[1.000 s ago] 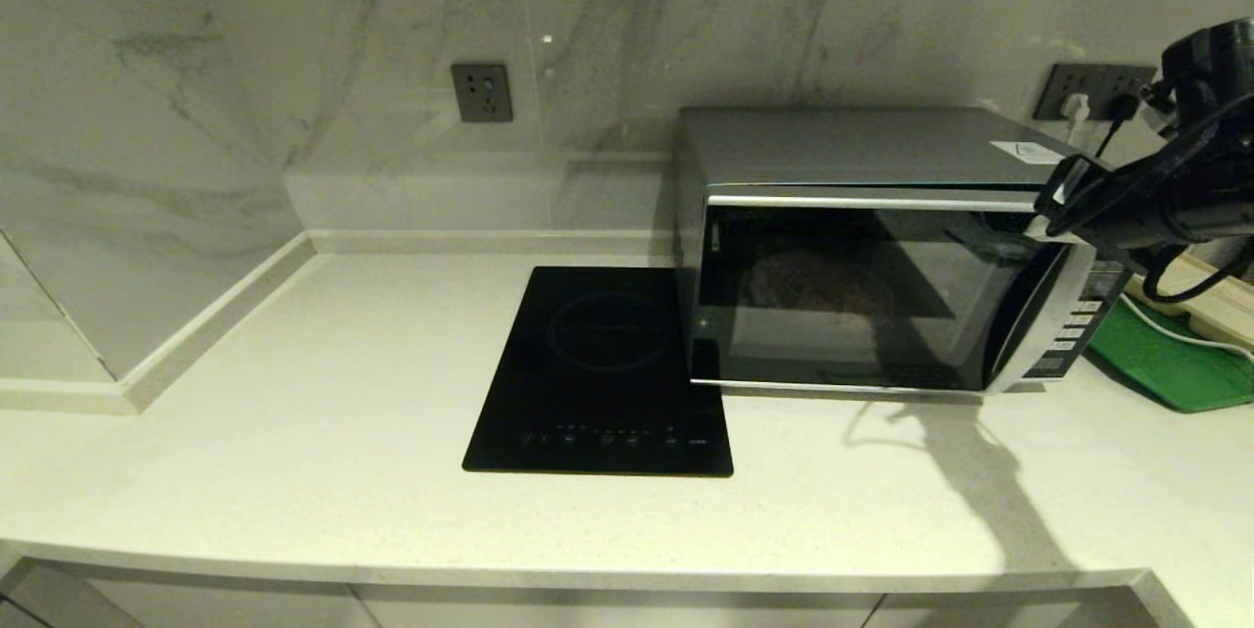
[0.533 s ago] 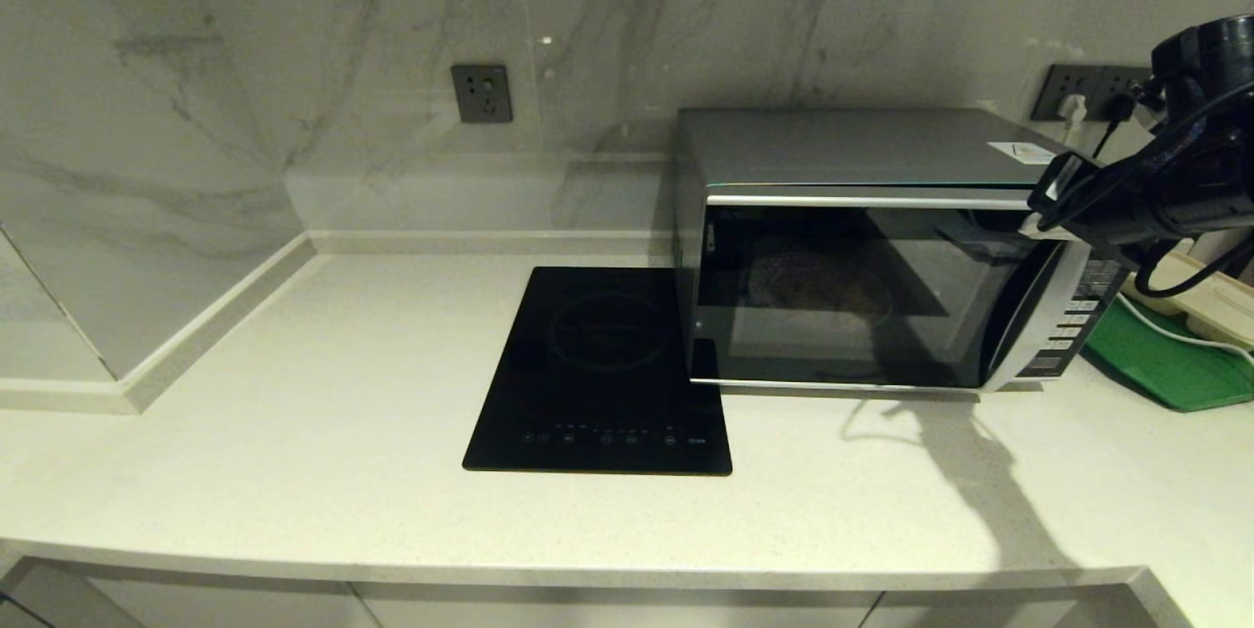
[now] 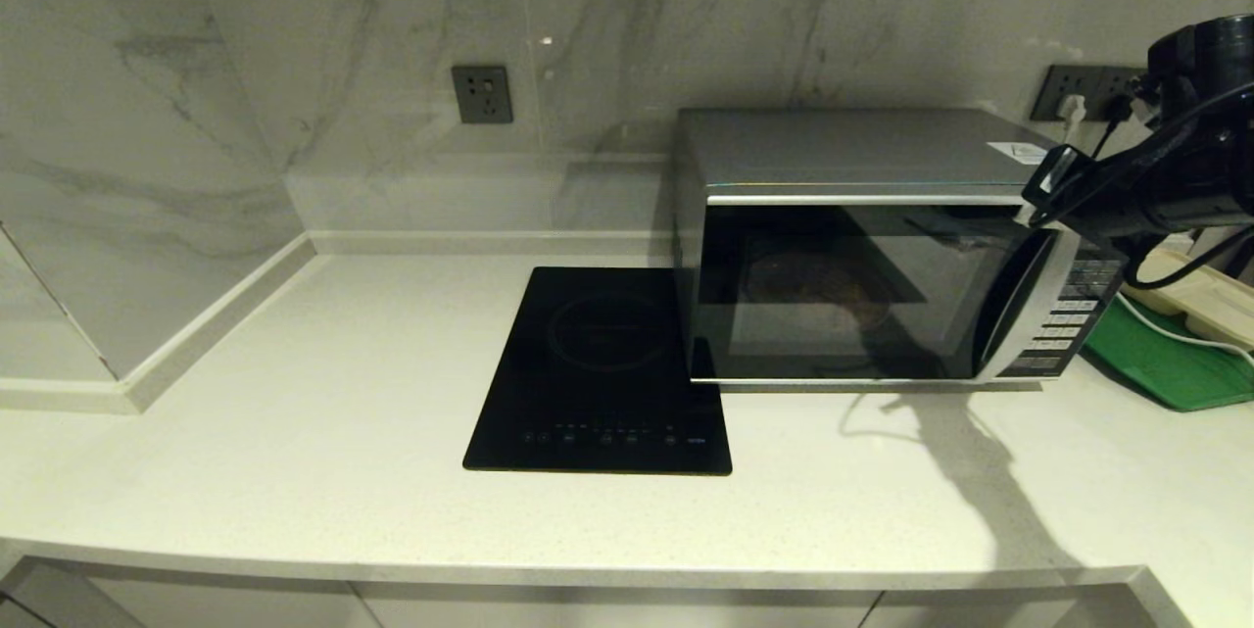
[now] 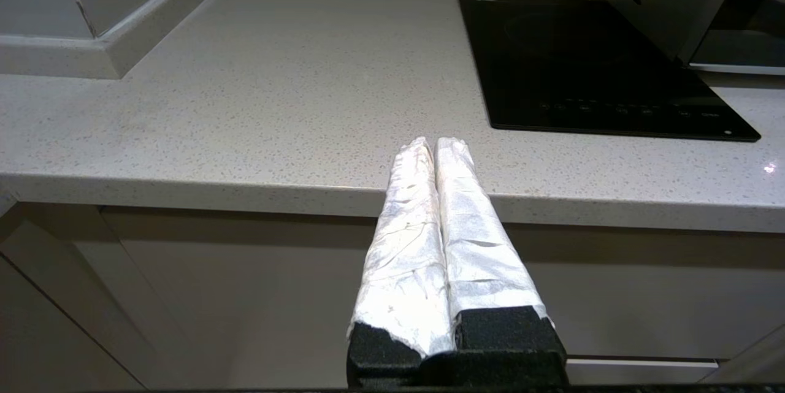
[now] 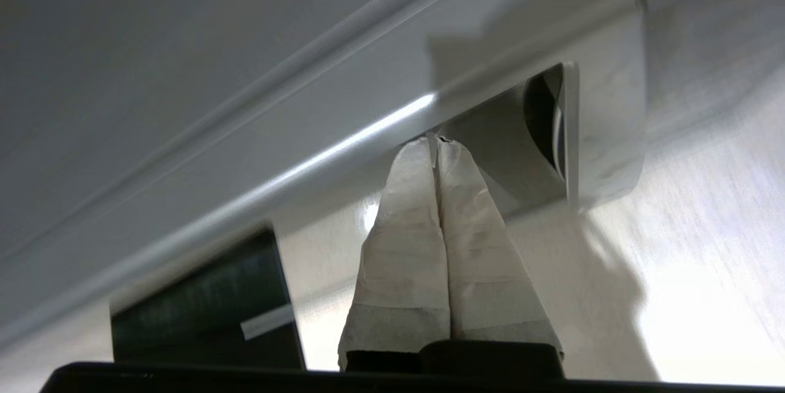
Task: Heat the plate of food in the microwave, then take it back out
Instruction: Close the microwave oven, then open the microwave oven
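Note:
The silver microwave point(image 3: 862, 148) stands at the back right of the counter, and its dark glass door point(image 3: 843, 290) looks closed. Behind the glass the plate of food point(image 3: 818, 287) shows only dimly as a round shape. My right gripper point(image 3: 1029, 214) is shut and empty, with its taped tips against the top right corner of the door, by the curved silver handle strip point(image 3: 1029, 300). In the right wrist view the right gripper point(image 5: 436, 141) touches the silver door edge point(image 5: 343, 148). My left gripper point(image 4: 434, 144) is shut and empty, parked low in front of the counter's front edge.
A black induction hob point(image 3: 602, 368) lies left of the microwave, touching its side. A green tray point(image 3: 1166, 359) and a pale power strip with white cable point(image 3: 1200, 293) sit to the microwave's right. Wall sockets point(image 3: 482, 93) are behind. The white counter point(image 3: 294, 393) stretches left.
The microwave door has swung from slightly ajar to flush with the front. My right gripper has followed it back towards the wall, staying shut. The left arm has not moved.

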{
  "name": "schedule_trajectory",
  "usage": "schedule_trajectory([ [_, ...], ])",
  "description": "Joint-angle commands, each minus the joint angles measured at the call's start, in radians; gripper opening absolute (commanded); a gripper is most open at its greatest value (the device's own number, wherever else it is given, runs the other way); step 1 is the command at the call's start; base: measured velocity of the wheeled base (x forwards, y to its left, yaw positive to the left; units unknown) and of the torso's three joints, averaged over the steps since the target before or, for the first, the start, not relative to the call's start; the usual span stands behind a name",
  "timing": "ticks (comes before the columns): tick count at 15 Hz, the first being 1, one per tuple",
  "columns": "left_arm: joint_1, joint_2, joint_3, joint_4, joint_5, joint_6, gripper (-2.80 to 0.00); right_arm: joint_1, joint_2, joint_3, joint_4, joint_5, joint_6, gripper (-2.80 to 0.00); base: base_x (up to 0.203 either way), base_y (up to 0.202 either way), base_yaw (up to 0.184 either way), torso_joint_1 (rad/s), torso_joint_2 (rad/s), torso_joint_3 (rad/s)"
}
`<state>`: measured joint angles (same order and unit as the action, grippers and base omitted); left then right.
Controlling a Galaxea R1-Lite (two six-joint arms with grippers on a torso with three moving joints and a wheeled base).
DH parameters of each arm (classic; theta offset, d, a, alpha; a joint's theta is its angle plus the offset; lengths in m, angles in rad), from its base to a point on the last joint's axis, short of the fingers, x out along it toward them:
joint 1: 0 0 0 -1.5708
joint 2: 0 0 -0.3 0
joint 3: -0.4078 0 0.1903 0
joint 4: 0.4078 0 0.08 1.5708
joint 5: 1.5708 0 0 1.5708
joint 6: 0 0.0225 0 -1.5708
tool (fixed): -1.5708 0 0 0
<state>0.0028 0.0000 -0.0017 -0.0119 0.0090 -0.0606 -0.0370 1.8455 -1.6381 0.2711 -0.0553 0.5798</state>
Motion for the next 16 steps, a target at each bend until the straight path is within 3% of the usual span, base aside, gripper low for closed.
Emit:
schedule_trajectory([
  [1,0.0,0.0,0.0,0.0,0.0,-0.001,-2.8,0.0,0.017,0.006,-0.011,0.002,0.003,-2.8,0.0,0.0,0.0,0.0,0.0,0.0],
  [6,0.0,0.0,0.0,0.0,0.0,-0.001,-2.8,-0.001,-0.02,0.041,-0.023,0.0,0.003,-2.8,0.0,0.0,0.0,0.0,0.0,0.0],
  [10,0.0,0.0,0.0,0.0,0.0,-0.001,-2.8,-0.016,-0.224,0.212,-0.016,0.074,0.021,-2.8,0.0,0.0,0.0,0.0,0.0,0.0],
  [12,0.0,0.0,0.0,0.0,0.0,-0.001,-2.8,-0.096,-0.332,0.291,-0.015,0.213,0.092,-2.8,0.0,0.0,0.0,0.0,0.0,0.0],
  [16,0.0,0.0,0.0,0.0,0.0,-0.001,-2.8,-0.486,-0.341,0.364,0.016,0.611,0.201,-2.8,0.0,0.0,0.0,0.0,0.0,0.0],
])
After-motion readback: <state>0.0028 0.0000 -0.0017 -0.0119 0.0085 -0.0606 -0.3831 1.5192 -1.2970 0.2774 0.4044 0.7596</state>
